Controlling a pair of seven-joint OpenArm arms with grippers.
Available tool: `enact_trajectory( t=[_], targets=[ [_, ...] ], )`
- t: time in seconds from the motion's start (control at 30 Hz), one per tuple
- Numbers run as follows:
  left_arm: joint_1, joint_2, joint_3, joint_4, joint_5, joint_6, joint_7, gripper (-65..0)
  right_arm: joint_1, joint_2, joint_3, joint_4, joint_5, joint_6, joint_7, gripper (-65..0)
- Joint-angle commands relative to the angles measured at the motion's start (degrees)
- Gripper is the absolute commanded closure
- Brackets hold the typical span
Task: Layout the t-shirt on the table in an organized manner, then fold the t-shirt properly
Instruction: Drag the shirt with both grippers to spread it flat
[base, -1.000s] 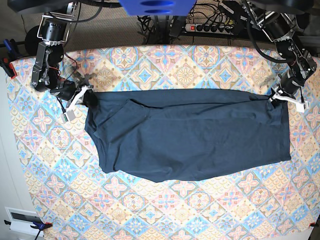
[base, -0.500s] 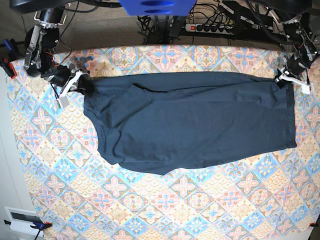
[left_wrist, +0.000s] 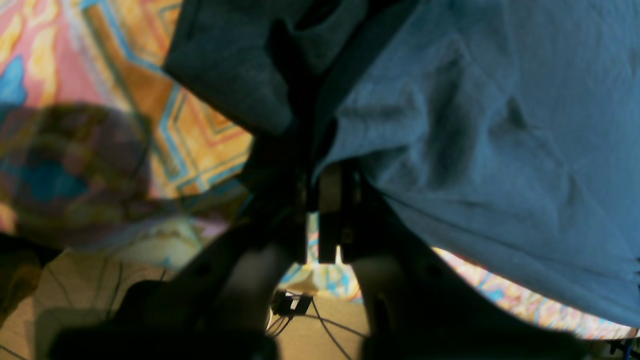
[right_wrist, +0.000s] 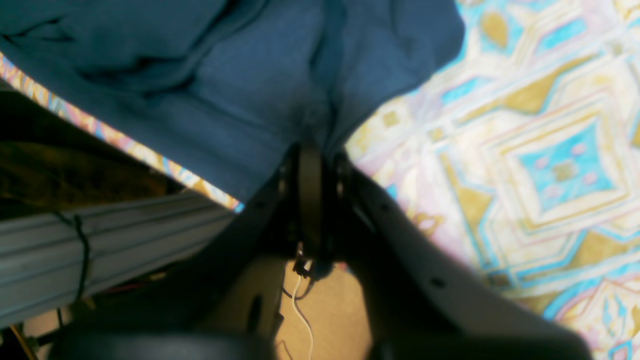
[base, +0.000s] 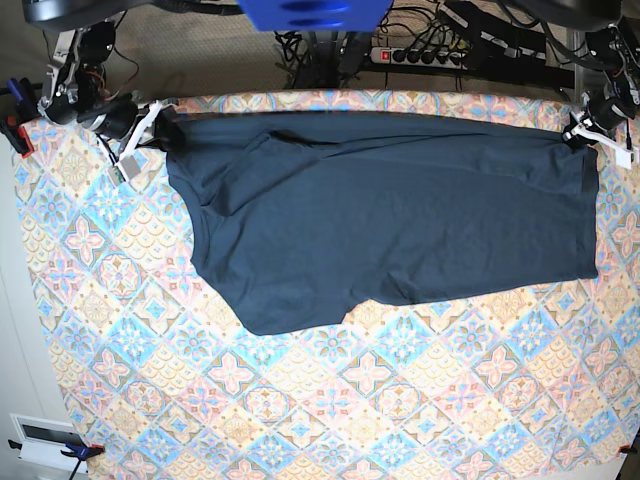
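Both the left hand (base: 583, 131) and the right hand (base: 152, 128), each clamped on a far corner of the t-shirt (base: 380, 215), are dragging it toward the desk's (base: 300, 400) back edge, farther than a second ago, stretching it flatter for folding.

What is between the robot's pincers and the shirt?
Nothing visible. Both pincers are shut right on the t-shirt: the left pincer pinches one far corner and the right pincer pinches the other. The wrist views show cloth clamped at the tips. Only the patterned table lies around it.
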Motion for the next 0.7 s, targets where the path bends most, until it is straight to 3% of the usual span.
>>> enact_trajectory(
  t=[0.0,0.67],
  targets=[
    [0.28,-1.5,-0.56,0.89,0.29,0.24,-0.62,-0.2,-0.58,1.07,0.48,1.32,0.43,0.09,0.96,0.0],
    [2.83,-3.26,-0.56,1.24,0.38,0.24,-0.54,-0.5,-4.01,0.98,0.48,2.37,0.16,0.01,0.96,0.0]
  ],
)
